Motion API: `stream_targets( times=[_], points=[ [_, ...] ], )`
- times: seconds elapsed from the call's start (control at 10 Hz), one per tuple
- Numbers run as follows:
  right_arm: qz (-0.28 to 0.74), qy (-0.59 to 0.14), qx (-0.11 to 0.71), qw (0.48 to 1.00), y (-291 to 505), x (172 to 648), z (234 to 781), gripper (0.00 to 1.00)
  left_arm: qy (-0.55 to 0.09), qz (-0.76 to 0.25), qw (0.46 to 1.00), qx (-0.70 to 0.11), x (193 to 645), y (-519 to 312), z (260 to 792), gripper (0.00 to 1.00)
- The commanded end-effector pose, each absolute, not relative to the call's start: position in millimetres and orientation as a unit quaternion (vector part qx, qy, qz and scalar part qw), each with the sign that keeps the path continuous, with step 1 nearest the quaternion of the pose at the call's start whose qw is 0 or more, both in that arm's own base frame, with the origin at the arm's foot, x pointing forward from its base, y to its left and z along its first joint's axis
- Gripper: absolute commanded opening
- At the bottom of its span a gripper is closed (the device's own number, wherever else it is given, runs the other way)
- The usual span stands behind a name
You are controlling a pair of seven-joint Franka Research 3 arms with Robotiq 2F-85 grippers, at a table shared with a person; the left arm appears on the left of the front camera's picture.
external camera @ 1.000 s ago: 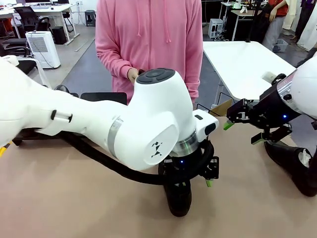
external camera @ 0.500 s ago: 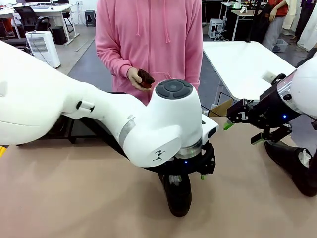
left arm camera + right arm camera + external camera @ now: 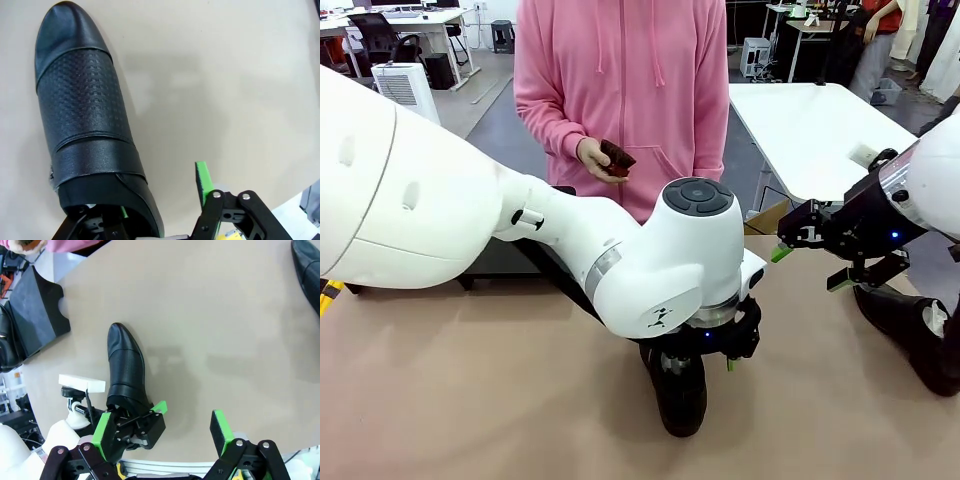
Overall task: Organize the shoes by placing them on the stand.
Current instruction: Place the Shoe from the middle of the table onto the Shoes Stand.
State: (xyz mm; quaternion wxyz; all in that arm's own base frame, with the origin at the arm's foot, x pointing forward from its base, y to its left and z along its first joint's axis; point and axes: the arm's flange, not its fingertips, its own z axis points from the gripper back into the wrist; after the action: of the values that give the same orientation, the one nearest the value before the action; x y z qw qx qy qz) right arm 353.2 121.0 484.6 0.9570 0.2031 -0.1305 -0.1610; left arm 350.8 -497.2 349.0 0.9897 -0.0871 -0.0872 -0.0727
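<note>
1. Left gripper (image 3: pixel 161 195) straddles the heel of a shoe (image 3: pixel 85 115), jaws partly open, one pad clear of the leather.
2. Right gripper (image 3: pixel 810 268) hangs wide open and empty.
3. The shoe sits on the table (image 3: pixel 225 75), apart from the stand (image 3: pixel 35 310).
4. It is probably light, stiff and slick, so pinch the heel collar.

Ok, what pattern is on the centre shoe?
Black shoe, embossed grid across its middle; left wrist view.

The black shoe (image 3: pixel 85 125) bears a fine embossed grid across its middle; the table (image 3: pixel 225 75) is beige.
</note>
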Motion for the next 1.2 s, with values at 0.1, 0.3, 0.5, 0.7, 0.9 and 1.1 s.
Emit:
stream_targets(
  times=[0.1, 0.3, 0.5, 0.7, 0.9, 1.1],
  points=[
    [-0.158, -0.129, 0.206, 0.957, 121, 354, 484, 1.0, -0.1, -0.062, 0.991, -0.062, 350, -501, 355, 0.43],
    [-0.158, -0.129, 0.206, 0.957, 121, 354, 484, 1.0, -0.093, -0.055, 0.993, -0.052, 353, -496, 355, 0.22],
    [-0.158, -0.129, 0.206, 0.957, 121, 354, 484, 1.0, -0.097, -0.054, 0.993, -0.048, 354, -489, 356, 0.0],
    [-0.158, -0.129, 0.206, 0.957, 121, 354, 484, 1.0, -0.092, -0.055, 0.993, -0.045, 356, -483, 353, 0.0],
    [-0.158, -0.129, 0.206, 0.957, 121, 354, 484, 1.0, -0.081, -0.082, 0.992, -0.058, 349, -473, 361, 0.0],
    [-0.158, -0.129, 0.206, 0.957, 121, 354, 484, 1.0, -0.084, -0.113, 0.987, -0.083, 331, -448, 390, 0.0]
  ],
)
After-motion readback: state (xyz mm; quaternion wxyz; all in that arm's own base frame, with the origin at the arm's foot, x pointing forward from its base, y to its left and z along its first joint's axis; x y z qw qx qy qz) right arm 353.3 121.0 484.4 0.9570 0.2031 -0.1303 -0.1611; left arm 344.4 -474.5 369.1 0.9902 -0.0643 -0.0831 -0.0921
